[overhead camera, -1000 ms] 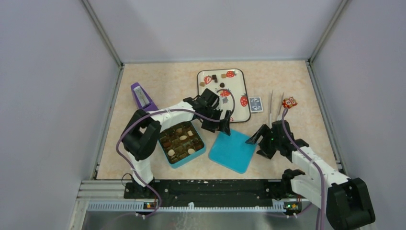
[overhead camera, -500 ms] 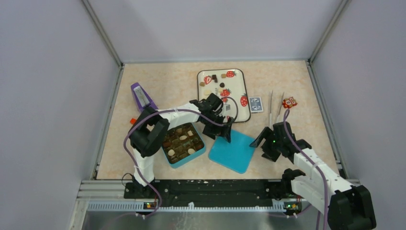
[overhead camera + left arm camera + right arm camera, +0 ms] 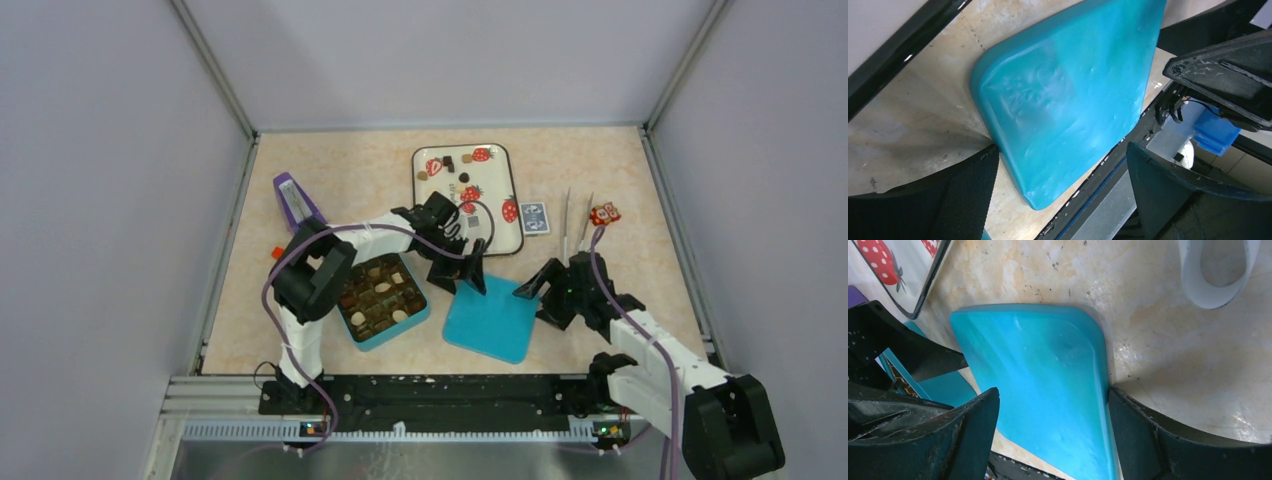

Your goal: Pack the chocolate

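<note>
Jaws, left and right, wide apart astride the teal lid (image 3: 492,320).

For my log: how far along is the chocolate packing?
Done: the teal box holds many chocolates. In hand: left gripper and right gripper, both open, straddle the teal lid's edges. Left: a few loose pieces on the strawberry tray, then closing the box.

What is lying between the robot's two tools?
The flat teal lid lies on the table between the left tool and the right tool. The top view shows it best.
</note>
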Robot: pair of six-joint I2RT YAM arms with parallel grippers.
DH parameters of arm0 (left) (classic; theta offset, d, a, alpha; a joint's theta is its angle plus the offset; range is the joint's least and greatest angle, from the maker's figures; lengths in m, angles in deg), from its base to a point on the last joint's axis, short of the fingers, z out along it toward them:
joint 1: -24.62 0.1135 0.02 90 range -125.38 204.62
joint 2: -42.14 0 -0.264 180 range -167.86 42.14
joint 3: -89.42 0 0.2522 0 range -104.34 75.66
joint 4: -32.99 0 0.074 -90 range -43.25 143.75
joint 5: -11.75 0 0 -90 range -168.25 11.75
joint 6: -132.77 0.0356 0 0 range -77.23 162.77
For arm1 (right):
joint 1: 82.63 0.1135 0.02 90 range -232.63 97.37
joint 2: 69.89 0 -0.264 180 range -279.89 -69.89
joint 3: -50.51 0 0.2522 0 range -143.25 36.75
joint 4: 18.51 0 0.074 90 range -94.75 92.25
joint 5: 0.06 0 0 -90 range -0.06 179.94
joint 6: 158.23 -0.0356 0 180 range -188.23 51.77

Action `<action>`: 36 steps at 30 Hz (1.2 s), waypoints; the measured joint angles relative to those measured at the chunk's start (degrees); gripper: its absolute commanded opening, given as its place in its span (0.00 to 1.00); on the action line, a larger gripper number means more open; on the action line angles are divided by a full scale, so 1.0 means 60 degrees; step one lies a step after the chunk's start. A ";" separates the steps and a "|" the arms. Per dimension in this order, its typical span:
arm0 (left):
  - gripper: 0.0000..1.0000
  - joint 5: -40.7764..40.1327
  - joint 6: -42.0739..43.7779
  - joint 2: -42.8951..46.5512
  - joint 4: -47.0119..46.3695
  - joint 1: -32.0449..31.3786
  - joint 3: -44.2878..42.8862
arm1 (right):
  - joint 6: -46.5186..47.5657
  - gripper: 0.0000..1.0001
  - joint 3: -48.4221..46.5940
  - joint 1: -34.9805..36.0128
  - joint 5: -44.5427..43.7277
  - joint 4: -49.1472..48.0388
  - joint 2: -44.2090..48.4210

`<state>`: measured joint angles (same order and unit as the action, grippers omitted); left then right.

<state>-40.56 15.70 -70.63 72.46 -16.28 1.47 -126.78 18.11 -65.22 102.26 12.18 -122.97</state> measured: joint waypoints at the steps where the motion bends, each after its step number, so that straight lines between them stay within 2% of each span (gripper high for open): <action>1: 0.99 0.0073 -0.0025 0.0026 -0.0069 0.0047 0.0047 | -0.0022 0.77 0.0044 -0.0004 0.0000 -0.0127 0.0000; 5: 0.99 0.0535 -0.0240 0.0175 -0.0350 0.0240 0.0127 | -0.0069 0.77 0.0102 -0.0011 -0.0011 -0.0313 0.0004; 10: 0.99 0.2113 -0.0958 0.0597 -0.1920 0.0131 0.0226 | -0.0335 0.77 0.0222 0.0036 0.0444 -0.0976 -0.0273; 13: 0.99 0.2575 -0.1260 0.1009 -0.2459 0.0175 0.0463 | -0.0368 0.77 0.0222 0.0036 0.0579 -0.1191 -0.0444; 15: 0.99 0.2342 -0.1166 0.1180 -0.2277 0.0295 0.0430 | -0.0364 0.77 0.0222 0.0036 0.0645 -0.1282 -0.0517; 19: 0.99 0.0714 -0.0506 0.1249 -0.1067 0.0463 0.0022 | -0.0277 0.77 0.0197 0.0036 0.0594 -0.1147 -0.0474; 24: 0.99 -0.0681 -0.0047 0.1133 -0.0055 0.0474 0.0040 | 0.0229 0.78 -0.0197 0.0036 -0.0011 0.0080 -0.0226; 31: 0.99 -0.1264 0.0248 0.0980 0.0688 0.0135 0.0466 | 0.0688 0.78 -0.0361 0.0076 -0.0554 0.1880 0.0627; 36: 0.99 -0.1392 0.0401 0.0736 0.1016 -0.0229 0.0528 | 0.0747 0.78 -0.0361 0.0466 -0.0335 0.2404 0.0820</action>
<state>-48.90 18.11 -66.21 78.56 -17.66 4.64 -122.30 15.95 -62.42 100.25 26.60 -118.06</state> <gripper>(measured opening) 0.987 0.775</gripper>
